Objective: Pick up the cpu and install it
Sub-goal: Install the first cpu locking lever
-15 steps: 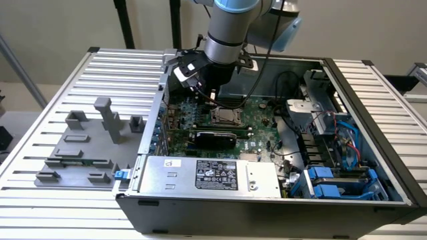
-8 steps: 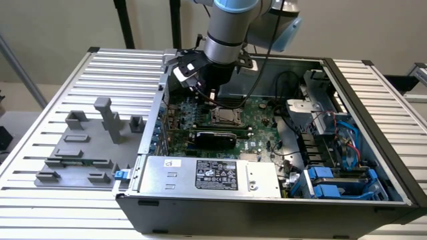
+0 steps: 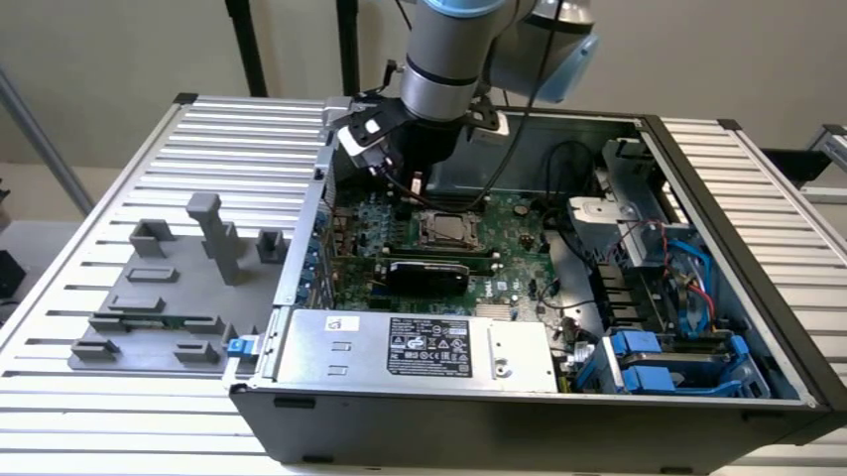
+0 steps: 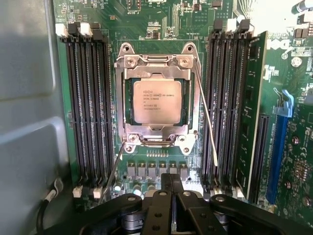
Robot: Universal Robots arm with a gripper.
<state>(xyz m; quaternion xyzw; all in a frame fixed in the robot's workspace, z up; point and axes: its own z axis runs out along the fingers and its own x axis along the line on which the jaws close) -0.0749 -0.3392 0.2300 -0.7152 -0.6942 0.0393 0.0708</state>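
Note:
The cpu [image 4: 157, 101], a silvery square chip with printed text, lies flat in the metal socket frame [image 4: 157, 63] on the green motherboard [image 4: 161, 19]. In the exterior view the cpu [image 3: 446, 227] sits mid-board inside the open computer case. My gripper [image 4: 171, 183] hovers above the board just off the socket's edge, apart from the chip. Its black fingers are shut with nothing between them. From the exterior view, the gripper [image 3: 413, 183] hangs over the board's far side, beside the case's wall on that view's left.
Black memory slots [image 4: 88, 103] flank the socket on both sides, and thin wire levers [image 4: 208, 127] run beside it. A long black expansion card [image 3: 423, 273], a power supply [image 3: 411, 347] and drive cages [image 3: 662, 357] crowd the case. Grey fixture blocks [image 3: 173, 288] stand on the table.

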